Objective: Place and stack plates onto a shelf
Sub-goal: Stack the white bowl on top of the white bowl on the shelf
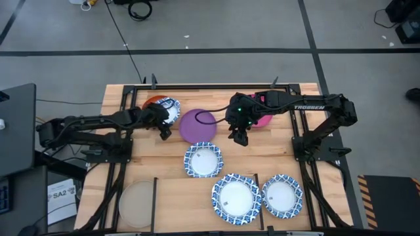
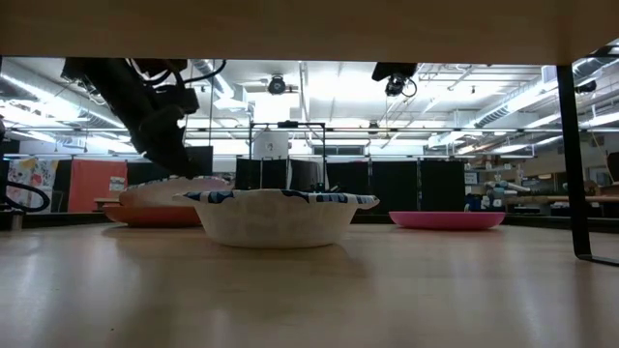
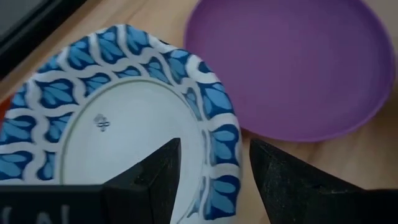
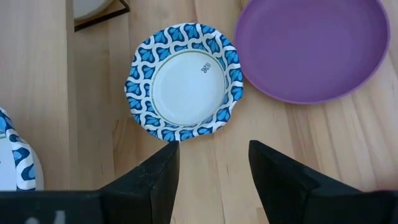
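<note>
A blue-rimmed plate [image 1: 168, 109] lies on an orange plate [image 1: 151, 101] at the far left of the light-wood table top. My left gripper [image 3: 214, 168] is open, tilted down over this plate's right rim [image 3: 219, 143], one finger over the white centre and one beyond the rim. A purple plate [image 1: 199, 126] lies just to the right. My right gripper [image 1: 239, 136] hangs open above bare wood to the right of the purple plate and another blue-rimmed plate [image 4: 183, 81]. A magenta plate [image 1: 264, 119] lies partly under the right arm.
Two more blue-rimmed plates [image 1: 235, 196] [image 1: 282, 195] and a pale beige plate [image 1: 136, 203] lie along the near edge, with thin black bars [image 1: 155, 200] between them. Black frame posts stand at both sides of the table.
</note>
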You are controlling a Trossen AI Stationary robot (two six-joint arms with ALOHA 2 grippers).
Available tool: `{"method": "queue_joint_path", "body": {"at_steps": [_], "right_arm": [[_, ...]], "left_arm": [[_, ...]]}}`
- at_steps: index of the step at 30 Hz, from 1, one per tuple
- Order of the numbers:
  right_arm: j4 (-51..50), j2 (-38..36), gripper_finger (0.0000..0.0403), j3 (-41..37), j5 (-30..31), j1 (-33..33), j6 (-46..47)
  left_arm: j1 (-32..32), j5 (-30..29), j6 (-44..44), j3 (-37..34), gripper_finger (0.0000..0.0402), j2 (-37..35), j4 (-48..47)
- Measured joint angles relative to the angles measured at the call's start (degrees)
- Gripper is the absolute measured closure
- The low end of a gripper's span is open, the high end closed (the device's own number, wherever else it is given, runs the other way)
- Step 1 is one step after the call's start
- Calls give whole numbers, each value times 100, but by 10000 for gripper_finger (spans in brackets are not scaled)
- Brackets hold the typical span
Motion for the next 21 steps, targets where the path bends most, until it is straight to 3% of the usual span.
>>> {"method": "queue_joint_path", "body": {"at_steps": [21], "right_arm": [[0,0,204,0,0,0,0]], "left_arm": [[-2,223,17,2,278,1,-468]]}}
